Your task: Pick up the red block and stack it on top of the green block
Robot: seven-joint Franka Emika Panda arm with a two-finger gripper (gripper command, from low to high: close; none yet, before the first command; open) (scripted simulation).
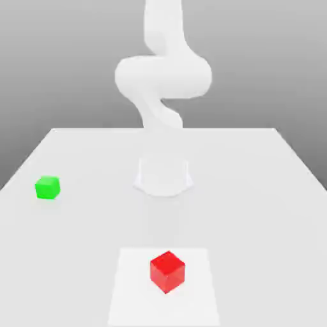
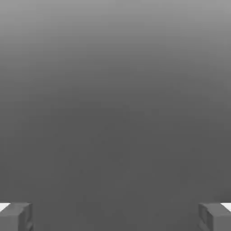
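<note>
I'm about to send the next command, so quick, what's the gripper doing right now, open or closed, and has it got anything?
Gripper: open, fingers wide apart, holding nothing.

red block [image 1: 167, 272]: on white square [image 1: 140, 306] | green block [image 1: 48, 188]: on table [image 1: 255, 211], exterior view's left
</note>
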